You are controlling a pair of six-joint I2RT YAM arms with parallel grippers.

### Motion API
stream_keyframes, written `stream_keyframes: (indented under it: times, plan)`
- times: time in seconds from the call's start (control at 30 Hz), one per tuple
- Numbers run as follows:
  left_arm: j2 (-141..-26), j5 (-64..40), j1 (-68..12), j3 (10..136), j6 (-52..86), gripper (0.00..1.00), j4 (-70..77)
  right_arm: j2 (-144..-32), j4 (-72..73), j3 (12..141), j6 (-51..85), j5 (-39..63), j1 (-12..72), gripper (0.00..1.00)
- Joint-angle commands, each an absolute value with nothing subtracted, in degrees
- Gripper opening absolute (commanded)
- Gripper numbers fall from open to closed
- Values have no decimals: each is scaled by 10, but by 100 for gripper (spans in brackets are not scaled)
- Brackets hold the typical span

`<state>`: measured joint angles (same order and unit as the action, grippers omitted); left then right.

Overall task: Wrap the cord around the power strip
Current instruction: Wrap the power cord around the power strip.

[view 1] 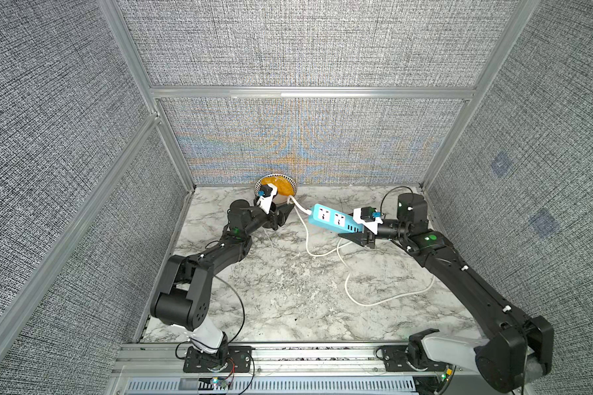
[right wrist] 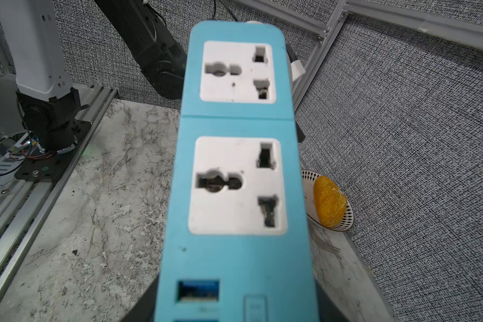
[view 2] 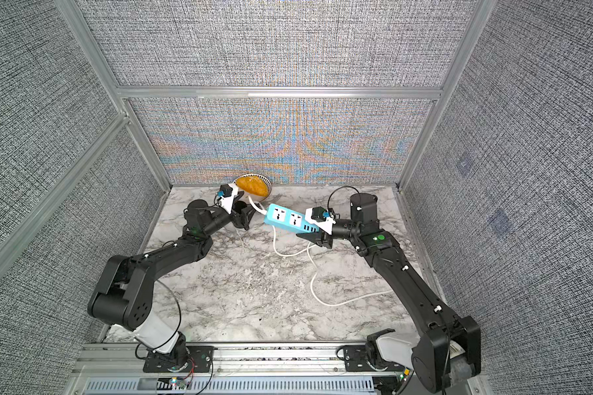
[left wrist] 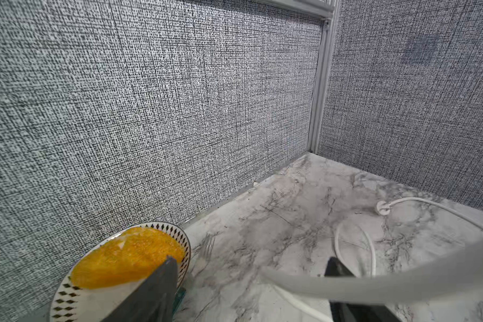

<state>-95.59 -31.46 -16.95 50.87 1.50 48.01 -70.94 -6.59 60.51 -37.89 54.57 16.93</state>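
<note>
The light-blue power strip (view 1: pixel 332 219) (view 2: pixel 288 219) hangs tilted above the marble table, and my right gripper (view 1: pixel 353 229) (right wrist: pixel 234 306) is shut on its USB end. Its socket faces fill the right wrist view (right wrist: pixel 234 178). The white cord (view 1: pixel 353 294) (view 2: pixel 322 297) leaves the strip's far end, drops to the table and loops toward the right arm. My left gripper (view 1: pixel 289 211) (left wrist: pixel 251 260) is open at that far end, with the cord (left wrist: pixel 374 284) crossing between its fingers, unclamped. The white plug (left wrist: pixel 383 207) lies on the table.
A patterned bowl (view 1: pixel 258 186) (left wrist: pixel 176 231) holding an orange food piece (view 1: pixel 278 183) stands against the back wall, just behind my left gripper. A clear fork (left wrist: pixel 207 245) lies beside it. Fabric walls close the back and both sides.
</note>
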Motion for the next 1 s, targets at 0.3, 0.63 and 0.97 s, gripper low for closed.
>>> stream_keyframes:
  times: [0.3, 0.63, 0.97]
  plan:
    - [-1012, -305, -189, 531, 85, 82, 635, -720, -34, 622, -345, 563, 172, 3]
    - [-1025, -336, -200, 551, 95, 39, 628, -705, 87, 580, -268, 552, 172, 0]
    - [-1034, -305, -221, 551, 106, 33, 641, -719, 224, 550, -175, 556, 176, 0]
